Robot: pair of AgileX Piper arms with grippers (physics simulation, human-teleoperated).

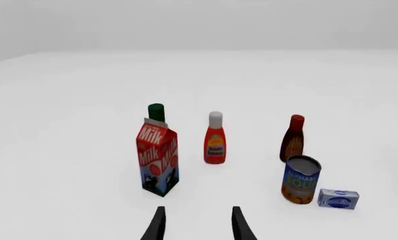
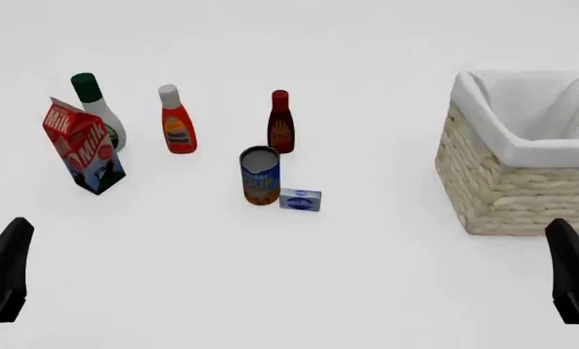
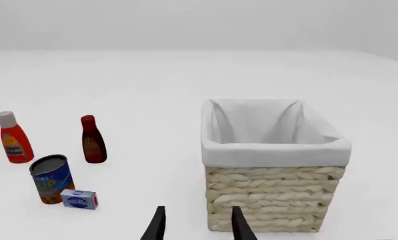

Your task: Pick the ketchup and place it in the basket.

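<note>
The ketchup (image 2: 176, 123) is an orange-red squeeze bottle with a white cap, standing upright left of centre on the table between a milk carton and a maroon bottle. It also shows in the left wrist view as ketchup (image 1: 214, 142) and in the right wrist view as ketchup (image 3: 13, 140). The wicker basket (image 2: 503, 189) with white lining stands at the right, seen close as basket (image 3: 272, 200). My left gripper (image 2: 6, 269) sits low at the near left, well short of the bottles. Its view shows the left gripper (image 1: 197, 227) open and empty. My right gripper (image 2: 572, 273) is at the near right before the basket, and the right gripper (image 3: 197, 227) is open.
A milk carton (image 2: 83, 149) stands in front of a white bottle with a green cap (image 2: 97, 109). A maroon bottle (image 2: 280, 123) is right of the ketchup. A blue-and-orange can (image 2: 260, 174) and a small blue box (image 2: 300, 199) sit nearer me.
</note>
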